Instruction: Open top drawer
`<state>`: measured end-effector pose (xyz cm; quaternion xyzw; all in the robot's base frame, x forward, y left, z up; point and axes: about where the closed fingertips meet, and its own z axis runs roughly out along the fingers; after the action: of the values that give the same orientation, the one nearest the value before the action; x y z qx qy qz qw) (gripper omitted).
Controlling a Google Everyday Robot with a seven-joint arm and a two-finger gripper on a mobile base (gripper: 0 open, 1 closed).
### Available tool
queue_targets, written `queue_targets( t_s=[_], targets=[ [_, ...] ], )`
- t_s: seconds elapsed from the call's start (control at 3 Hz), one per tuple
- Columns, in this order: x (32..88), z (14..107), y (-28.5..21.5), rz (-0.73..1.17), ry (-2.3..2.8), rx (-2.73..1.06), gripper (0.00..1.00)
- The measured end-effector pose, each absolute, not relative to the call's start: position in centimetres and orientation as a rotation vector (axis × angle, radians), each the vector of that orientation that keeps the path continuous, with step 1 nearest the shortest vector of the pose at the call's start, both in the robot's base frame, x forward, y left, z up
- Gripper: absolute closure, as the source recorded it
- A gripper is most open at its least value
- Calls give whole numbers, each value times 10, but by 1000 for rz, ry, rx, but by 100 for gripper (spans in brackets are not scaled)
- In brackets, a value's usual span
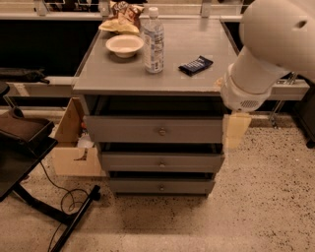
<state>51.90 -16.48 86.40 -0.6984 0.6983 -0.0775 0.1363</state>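
The top drawer [147, 129] is the tallest grey front of a grey cabinet, with a small round metal knob [161, 131] at its centre and a dark gap above it. Two narrower grey drawers [160, 161] lie below it. My white arm [266, 54] fills the upper right of the camera view. My gripper [235, 130], a pale yellowish part, hangs below the arm's wrist at the right end of the top drawer's front, well to the right of the knob. It hides that end of the front.
On the cabinet top [113, 78] stand a white bowl [125, 45], a water bottle [153, 42], a dark blue packet [195, 65] and a chip bag [123, 15]. A cardboard box [71, 150], a black stand [24, 142] and cables [64, 202] sit left on the floor.
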Motion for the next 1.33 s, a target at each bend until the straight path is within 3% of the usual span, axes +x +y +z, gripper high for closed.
queue_targets(
  t_s=[1.33],
  targets=[
    [602,723,-161,-221,1941,-2006,0]
  ],
)
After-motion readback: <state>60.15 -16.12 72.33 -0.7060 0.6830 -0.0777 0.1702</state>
